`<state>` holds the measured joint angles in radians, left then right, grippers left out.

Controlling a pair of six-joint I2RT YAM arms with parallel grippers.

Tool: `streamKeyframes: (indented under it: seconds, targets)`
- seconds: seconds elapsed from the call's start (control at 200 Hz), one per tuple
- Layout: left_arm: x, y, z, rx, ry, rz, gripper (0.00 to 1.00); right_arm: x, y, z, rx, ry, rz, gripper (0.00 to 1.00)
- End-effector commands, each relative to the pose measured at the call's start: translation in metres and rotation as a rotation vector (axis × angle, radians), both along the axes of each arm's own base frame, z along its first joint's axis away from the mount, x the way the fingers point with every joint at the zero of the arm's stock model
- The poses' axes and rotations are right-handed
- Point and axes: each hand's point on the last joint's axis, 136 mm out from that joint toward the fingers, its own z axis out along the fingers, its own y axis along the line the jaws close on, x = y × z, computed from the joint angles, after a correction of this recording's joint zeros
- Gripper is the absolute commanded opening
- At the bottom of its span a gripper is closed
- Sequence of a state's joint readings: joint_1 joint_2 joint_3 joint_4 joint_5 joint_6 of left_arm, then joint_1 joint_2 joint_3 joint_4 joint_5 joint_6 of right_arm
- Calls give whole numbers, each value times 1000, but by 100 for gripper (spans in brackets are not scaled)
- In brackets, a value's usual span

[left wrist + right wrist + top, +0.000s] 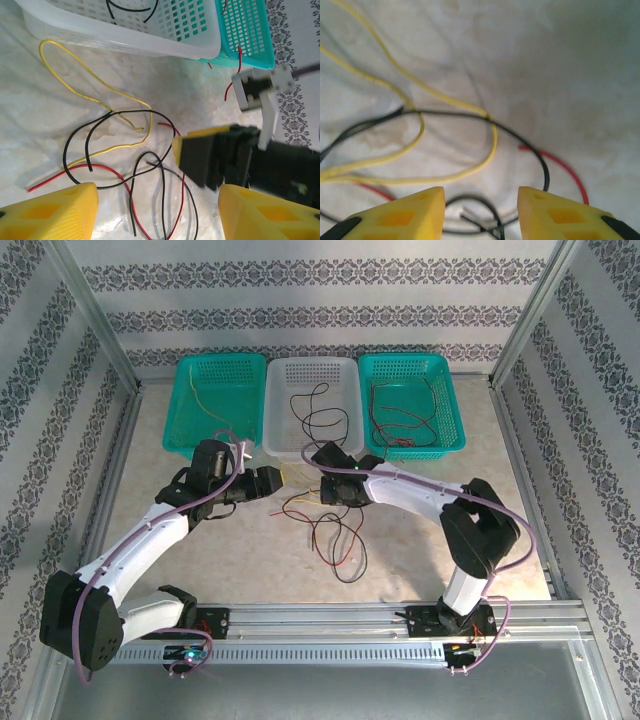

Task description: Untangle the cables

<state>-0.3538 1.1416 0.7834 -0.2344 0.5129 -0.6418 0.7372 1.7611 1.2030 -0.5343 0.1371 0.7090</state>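
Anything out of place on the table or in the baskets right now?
Mostly as expected: the red, black and yellow cables lie tangled on the table. One oddity: a red cable end seems to poke out through the right teal basket's front wall.

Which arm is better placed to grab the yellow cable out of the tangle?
Right, probably: the right gripper hangs open close over the yellow cable, whose loop lies just ahead of it. The left gripper, also open, sits farther back from that loop.

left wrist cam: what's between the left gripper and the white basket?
In the left wrist view: the cables, yellow, black and red, crossed on the table, between the basket and the left gripper.
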Motion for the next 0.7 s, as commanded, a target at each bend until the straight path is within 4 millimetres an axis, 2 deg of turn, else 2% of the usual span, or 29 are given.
streamKeyframes:
  seconds: [0.0, 0.07, 0.175, 0.25, 0.33, 0.45, 0.505, 0.545, 0.695]
  targets:
    - [-8, 3, 0, 36, -10, -12, 64, 18, 17, 9, 43, -38, 77, 38]
    - [-9, 7, 3, 45, -26, 1, 64, 17, 32, 24, 70, -89, 125, 38]
    - [-8, 12, 2, 60, -35, 28, 64, 8, 55, 37, 88, -132, 201, 47]
    - [-7, 12, 1, 58, -30, 34, 64, 6, 66, 33, 74, -125, 230, 53]
    - [-6, 10, 1, 47, -24, 31, 63, 11, 63, 21, 12, -89, 212, 53]
    - [-7, 9, 4, 36, -27, 26, 63, 18, 59, 8, -30, -70, 185, 45]
    - [-8, 10, 5, 40, -34, 26, 63, 19, 60, 6, -28, -69, 184, 34]
    - [-9, 11, 6, 45, -39, 29, 63, 20, 61, 6, -28, -67, 184, 26]
    - [-9, 14, 7, 55, -46, 36, 63, 17, 65, 13, -24, -76, 195, 13]
